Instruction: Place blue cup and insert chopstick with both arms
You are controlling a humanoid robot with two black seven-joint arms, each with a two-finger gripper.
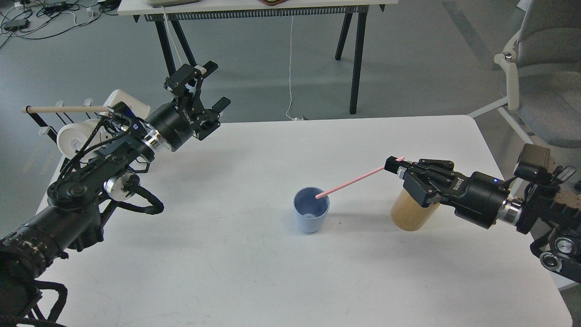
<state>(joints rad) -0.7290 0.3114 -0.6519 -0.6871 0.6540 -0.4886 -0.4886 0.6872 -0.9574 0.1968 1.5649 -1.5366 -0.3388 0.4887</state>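
Two grippers are mine: the right gripper [393, 164] pinches the chopstick [349, 182] by its far end, while the left gripper [209, 86] hangs spread and empty, well apart. The stick looks light, stiff and slim, apt to swivel, so an end grip suits. Its free tip hovers over the blue cup's [311, 217] mouth, upright mid-worktop [227, 272].

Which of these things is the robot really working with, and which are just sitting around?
In use:
blue cup, upright on the table
pink chopstick, tip over the cup's mouth
right gripper, holding the chopstick
left gripper, open and empty

Just lying about:
tan wooden cylinder
white mugs on the rack
grey chair
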